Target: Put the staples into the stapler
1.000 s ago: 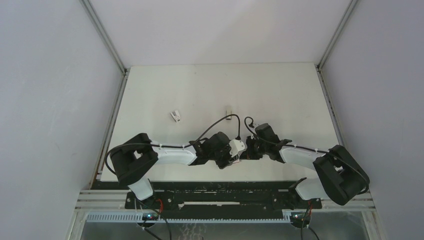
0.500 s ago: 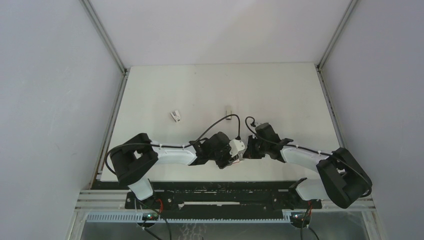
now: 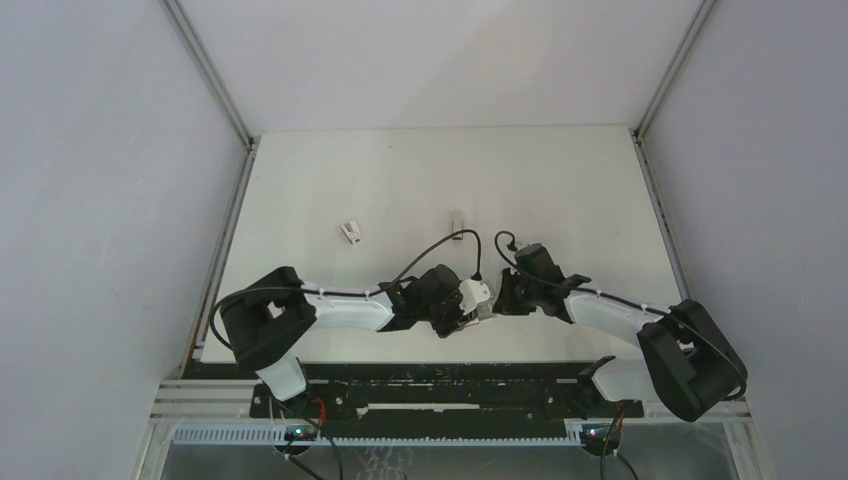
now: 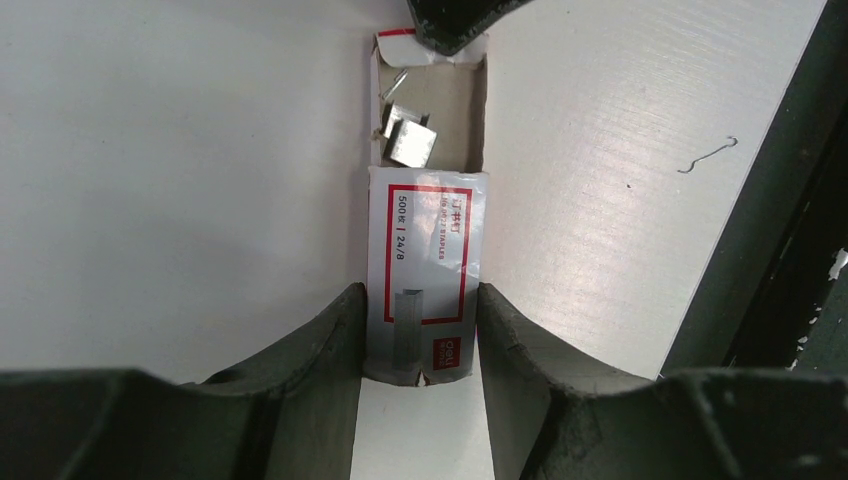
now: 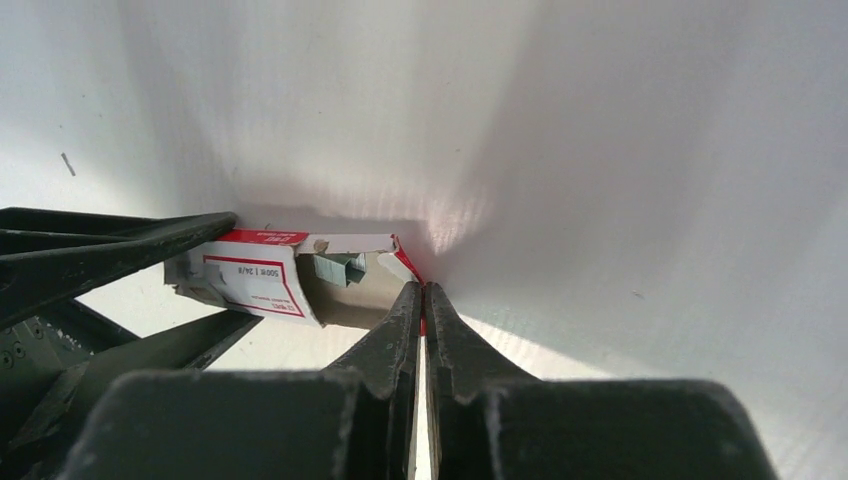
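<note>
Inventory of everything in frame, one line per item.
table: 1, white, under everything
stapler: 1, white, left-centre of table, apart from both arms
grey bar: 1, silvery grey, mid-table beyond the arms, too small to identify
staple box: 1, red-and-white sleeve, near edge of table
tray: 1, tan, slid partly out of the sleeve
staple pieces: a few, silvery, in the tray
loose staple: 1, bent wire, on table beside box
left hand: 1, dark, closed on the box's sides
right hand: 1, dark, shut, tips at the tray's far end
</note>
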Robot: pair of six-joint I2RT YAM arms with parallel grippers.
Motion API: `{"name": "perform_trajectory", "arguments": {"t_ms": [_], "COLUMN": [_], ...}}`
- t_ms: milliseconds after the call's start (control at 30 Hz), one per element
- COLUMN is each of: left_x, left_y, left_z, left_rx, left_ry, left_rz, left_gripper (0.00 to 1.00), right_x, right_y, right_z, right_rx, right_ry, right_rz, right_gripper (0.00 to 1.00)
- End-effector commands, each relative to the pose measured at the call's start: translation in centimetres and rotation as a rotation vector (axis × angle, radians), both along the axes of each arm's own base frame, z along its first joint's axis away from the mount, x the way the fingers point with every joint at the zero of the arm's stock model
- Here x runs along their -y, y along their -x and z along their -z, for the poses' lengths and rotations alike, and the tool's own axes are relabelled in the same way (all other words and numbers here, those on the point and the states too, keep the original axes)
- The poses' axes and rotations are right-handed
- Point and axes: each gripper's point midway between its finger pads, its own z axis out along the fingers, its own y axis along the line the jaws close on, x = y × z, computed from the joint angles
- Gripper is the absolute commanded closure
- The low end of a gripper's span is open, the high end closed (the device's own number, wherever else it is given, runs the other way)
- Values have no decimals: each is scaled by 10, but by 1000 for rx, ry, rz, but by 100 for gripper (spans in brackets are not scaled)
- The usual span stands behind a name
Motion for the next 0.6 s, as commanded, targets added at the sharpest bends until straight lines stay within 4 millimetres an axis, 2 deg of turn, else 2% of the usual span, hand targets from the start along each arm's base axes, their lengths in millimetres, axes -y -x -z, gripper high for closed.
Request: {"name": "perform_trajectory", "arguments": {"t_ms": [0, 367, 567], "left_x": [-13, -20, -32], "left_y": [-3, -9, -13], "left_z": [8, 6, 7], "left_rx": [19, 51, 80], "left_ry": [-84, -105, -131], "left_rz": [-9, -33, -67], "left_gripper": [53, 53, 53], "right_x": [9, 25, 29], "right_y": [-17, -24, -26], "right_z": [-10, -8, -8], "right_rx": [59, 31, 23], "right_ry": [32, 33, 28], "right_rz": [18, 98, 122], "right_gripper": [100, 100, 100]}}
